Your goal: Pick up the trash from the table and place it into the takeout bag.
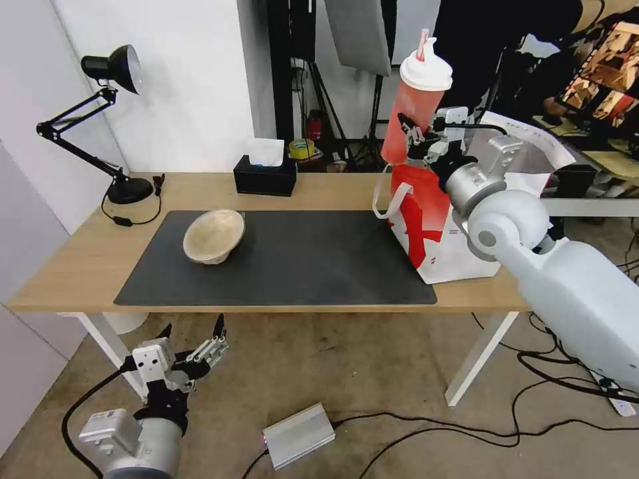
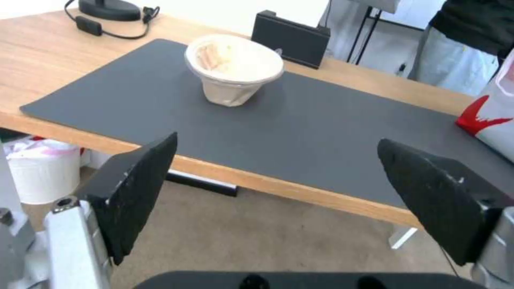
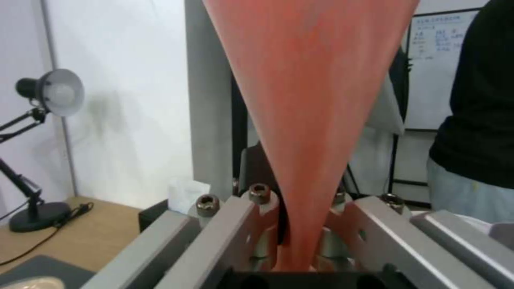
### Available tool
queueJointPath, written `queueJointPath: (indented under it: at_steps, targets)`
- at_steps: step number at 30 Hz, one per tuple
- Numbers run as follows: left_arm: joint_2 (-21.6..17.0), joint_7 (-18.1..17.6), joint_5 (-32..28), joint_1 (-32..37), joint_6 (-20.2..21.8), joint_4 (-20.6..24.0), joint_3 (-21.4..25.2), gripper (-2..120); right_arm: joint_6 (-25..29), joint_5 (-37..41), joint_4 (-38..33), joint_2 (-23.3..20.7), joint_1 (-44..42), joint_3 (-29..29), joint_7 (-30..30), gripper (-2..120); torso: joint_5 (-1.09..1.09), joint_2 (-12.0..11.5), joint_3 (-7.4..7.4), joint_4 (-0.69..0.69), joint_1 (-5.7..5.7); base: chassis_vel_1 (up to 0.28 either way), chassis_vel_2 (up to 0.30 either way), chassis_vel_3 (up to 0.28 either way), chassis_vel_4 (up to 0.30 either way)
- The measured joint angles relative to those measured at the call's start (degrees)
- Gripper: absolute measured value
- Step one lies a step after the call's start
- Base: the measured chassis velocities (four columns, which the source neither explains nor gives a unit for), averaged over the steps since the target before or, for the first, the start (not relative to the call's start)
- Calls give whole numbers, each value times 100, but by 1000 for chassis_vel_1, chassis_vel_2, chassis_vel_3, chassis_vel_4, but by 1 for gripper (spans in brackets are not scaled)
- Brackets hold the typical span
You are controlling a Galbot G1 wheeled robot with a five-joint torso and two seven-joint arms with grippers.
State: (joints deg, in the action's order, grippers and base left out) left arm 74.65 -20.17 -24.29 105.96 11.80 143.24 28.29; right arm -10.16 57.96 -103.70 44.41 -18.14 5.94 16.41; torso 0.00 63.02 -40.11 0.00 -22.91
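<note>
My right gripper (image 1: pixel 414 136) is shut on the lower part of a red drink cup (image 1: pixel 418 106) with a white lid, held upright in the air above the near rim of the white-and-red takeout bag (image 1: pixel 439 233). In the right wrist view the cup (image 3: pixel 311 120) rises from between the closed fingers. A beige paper bowl (image 1: pixel 214 236) lies tilted on the dark grey mat (image 1: pixel 313 266) of the light-wood table (image 1: pixel 80 259). My left gripper (image 1: pixel 193 340) is held open in front of the table's front edge, above the height of its top. Its pads (image 2: pixel 139 188) frame the bowl (image 2: pixel 233 70) from a distance.
A black tissue box (image 1: pixel 265 174) stands at the table's back edge, and a black desk lamp (image 1: pixel 110 73) at the back left corner. A silver box (image 1: pixel 298 436) and cables lie on the floor in front. The bag's white loop handle (image 1: pixel 389 196) hangs toward the mat.
</note>
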Motion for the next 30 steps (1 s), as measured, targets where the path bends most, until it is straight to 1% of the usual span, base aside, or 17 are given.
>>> queueJointPath:
  at_steps: [8, 20, 30]
  targets:
    - [-8, -3, 0, 14, -8, 0, -1, 100, 3, -1, 105, -32, -38, -88, -2, 3, 0, 0, 0, 0, 0, 0, 0, 0, 0]
    - [-45, -14, -7, 5, -15, 0, 8, 100, 37, -32, 531, -26, -26, -248, -44, 3, 0, 0, 0, 0, 0, 0, 0, 0, 0]
    - [-26, -19, -9, 1, -16, 0, -5, 100, 110, -63, 699, -44, -34, -290, -56, 3, 0, 0, 0, 0, 0, 0, 0, 0, 0]
